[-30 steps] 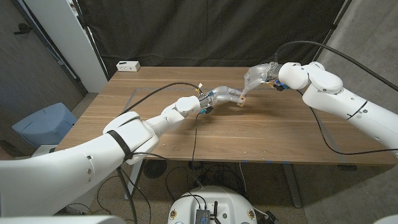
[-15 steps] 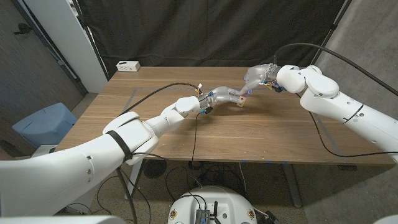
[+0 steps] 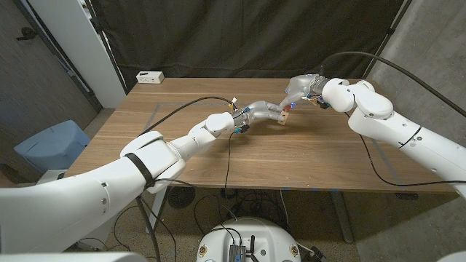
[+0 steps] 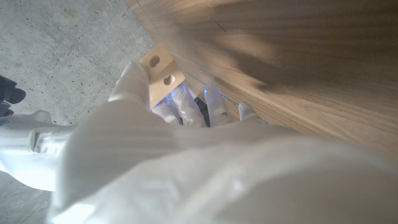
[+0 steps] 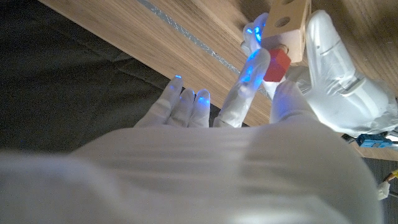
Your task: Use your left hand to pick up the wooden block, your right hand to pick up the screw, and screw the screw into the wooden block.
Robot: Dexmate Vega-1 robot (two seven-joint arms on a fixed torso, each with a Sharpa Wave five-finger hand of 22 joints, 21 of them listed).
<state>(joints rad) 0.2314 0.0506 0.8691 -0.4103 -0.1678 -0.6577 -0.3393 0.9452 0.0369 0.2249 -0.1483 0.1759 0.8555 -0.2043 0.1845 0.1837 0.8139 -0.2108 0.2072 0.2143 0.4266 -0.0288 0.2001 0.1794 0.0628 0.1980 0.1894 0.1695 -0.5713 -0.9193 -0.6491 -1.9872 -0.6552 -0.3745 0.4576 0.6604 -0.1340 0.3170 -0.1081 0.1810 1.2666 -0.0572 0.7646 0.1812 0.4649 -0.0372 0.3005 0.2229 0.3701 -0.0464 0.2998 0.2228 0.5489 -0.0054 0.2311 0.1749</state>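
A long wooden counter (image 3: pixel 218 156) stands before a black curtain (image 3: pixel 240 36), with a grey concrete floor below it and a white panel (image 3: pixel 69 44) leaning at the robot's left. A blue bin (image 3: pixel 47 145) sits on the floor off the counter's left end. A small white box (image 3: pixel 150 76) lies on the far left corner of the counter, well apart from the hands. A black cable (image 3: pixel 227 156) trails from the left wrist over the near edge, and another arcs above the right arm.

Both arms reach to the middle far part of the counter, where the hands meet. The left hand (image 3: pixel 263 111) grips the wooden block (image 3: pixel 282 116), a pale block with round holes on its face; in the left wrist view the block (image 4: pixel 161 71) sticks out past the fingers (image 4: pixel 134 81), which wrap its sides. The block is held above the counter, just beside the right hand (image 3: pixel 298 89).

The right hand pinches the screw (image 5: pixel 275 64), a small red-headed piece, between thumb and a finger (image 5: pixel 242 93); its other fingers are spread apart. In the right wrist view the red head is pressed against the block (image 5: pixel 289 22) near one of its holes, with the left hand (image 5: pixel 339 87) just behind it.
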